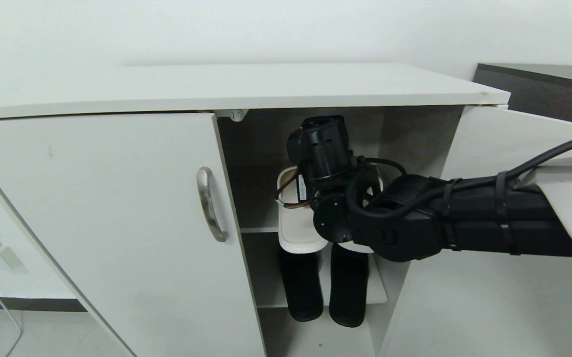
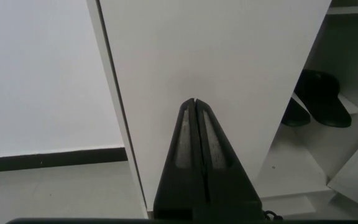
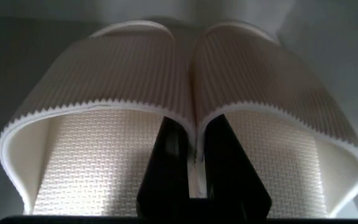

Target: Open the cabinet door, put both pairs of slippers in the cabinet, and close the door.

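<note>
The white cabinet (image 1: 266, 84) stands with its right door (image 1: 514, 139) swung open and its left door (image 1: 117, 208) closed. Inside, a black pair of slippers (image 1: 323, 282) (image 2: 319, 99) lies on the lower shelf (image 1: 377, 292), heels hanging over the front. My right arm is inside the opening, and my right gripper (image 3: 196, 143) is shut on the touching inner straps of the white pair of slippers (image 1: 298, 223) (image 3: 135, 81), at the height of the upper shelf (image 1: 258, 229). My left gripper (image 2: 194, 109) is shut and empty, low in front of the closed left door.
A curved metal handle (image 1: 210, 203) sits on the left door near the opening. A dark table edge (image 1: 539, 84) lies behind the cabinet at the right. Pale floor (image 2: 55, 193) with a dark skirting strip lies left of the cabinet.
</note>
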